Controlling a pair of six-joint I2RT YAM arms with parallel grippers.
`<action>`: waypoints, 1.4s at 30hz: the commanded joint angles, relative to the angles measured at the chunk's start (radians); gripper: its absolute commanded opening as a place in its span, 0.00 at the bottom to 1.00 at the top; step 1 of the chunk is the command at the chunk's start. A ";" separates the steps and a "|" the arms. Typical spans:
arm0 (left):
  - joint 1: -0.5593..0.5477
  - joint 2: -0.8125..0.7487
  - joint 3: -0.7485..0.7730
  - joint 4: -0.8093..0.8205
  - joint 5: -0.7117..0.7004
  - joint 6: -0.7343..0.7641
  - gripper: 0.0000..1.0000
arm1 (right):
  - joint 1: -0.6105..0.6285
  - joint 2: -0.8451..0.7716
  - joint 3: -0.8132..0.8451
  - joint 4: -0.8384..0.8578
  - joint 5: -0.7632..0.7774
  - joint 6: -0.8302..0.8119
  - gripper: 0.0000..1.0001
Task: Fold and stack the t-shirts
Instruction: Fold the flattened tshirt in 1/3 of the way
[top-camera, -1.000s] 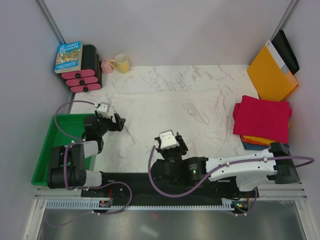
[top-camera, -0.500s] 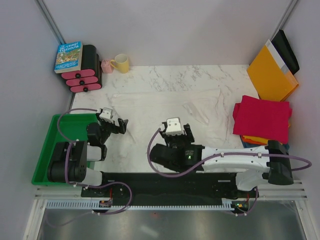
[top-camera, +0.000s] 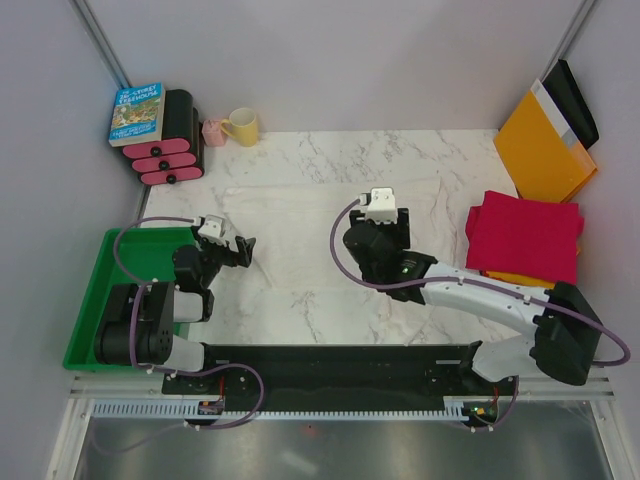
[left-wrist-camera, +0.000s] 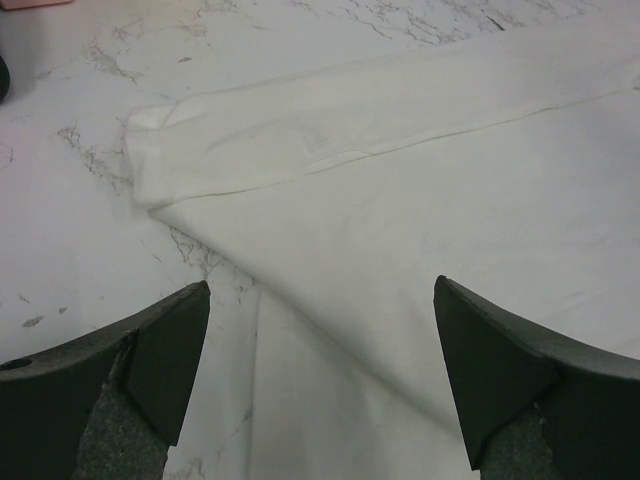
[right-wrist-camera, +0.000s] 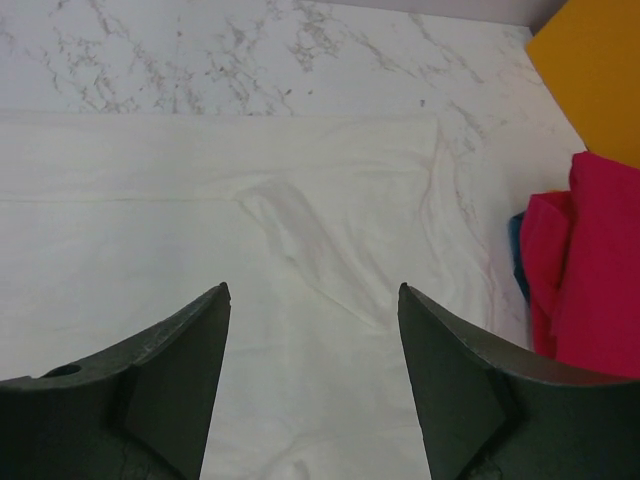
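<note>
White shirt (top-camera: 290, 215) flat, just left of red shirt stack (top-camera: 525, 238). Right claw (right-wrist-camera: 312, 290) nearer stack, left claw (left-wrist-camera: 320, 300) far from it; both wide, empty. Risk: thin cloth bunches, pinch catches one layer, fold skews.

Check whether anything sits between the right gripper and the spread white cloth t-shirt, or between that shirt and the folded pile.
Nothing visible does. The right gripper hangs open over the spread white cloth t-shirt, with bare cloth beneath it. Only marbled tabletop separates it from the crimson red folded shirt topping the pile.
</note>
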 joint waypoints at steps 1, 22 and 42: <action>0.001 0.002 0.018 0.066 -0.024 0.022 1.00 | 0.004 0.050 0.017 0.110 -0.127 -0.038 0.75; -0.131 -0.127 0.413 -0.774 -0.576 -0.096 1.00 | 0.005 -0.175 -0.093 -0.087 -0.130 -0.083 0.76; -0.514 -0.355 0.649 -1.840 -0.716 -0.914 0.47 | 0.004 -0.195 -0.130 -0.045 -0.127 -0.084 0.76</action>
